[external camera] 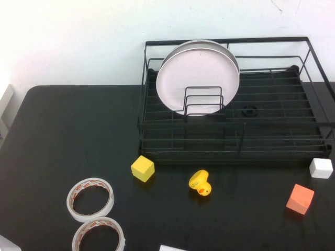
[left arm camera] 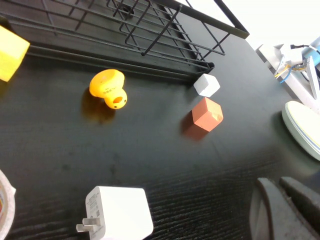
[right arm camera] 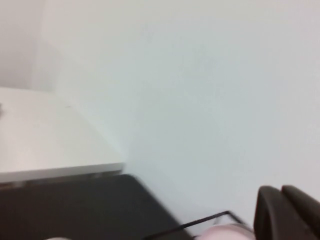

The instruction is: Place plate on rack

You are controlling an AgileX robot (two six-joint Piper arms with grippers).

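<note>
The pale pink plate point(external camera: 198, 78) stands upright on its edge in the black wire rack point(external camera: 272, 133), at the rack's back left, behind the looped dividers point(external camera: 203, 102). Neither gripper appears in the high view. In the left wrist view my left gripper point(left arm camera: 277, 184) hangs over the dark table in front of the rack, shut and holding nothing. In the right wrist view my right gripper point(right arm camera: 279, 192) is shut and empty, facing the white wall. The plate's top edge point(right arm camera: 220, 234) and a rack rail point(right arm camera: 190, 225) show just below it.
In front of the rack lie a yellow cube point(external camera: 142, 168), a yellow duck point(external camera: 200, 183), an orange cube point(external camera: 300, 198) and a white cube point(external camera: 321, 168). Two tape rolls point(external camera: 90, 198) sit front left. A white charger point(left arm camera: 117, 212) lies near the front edge, and a grey-white plate point(left arm camera: 302, 125) is off to the right.
</note>
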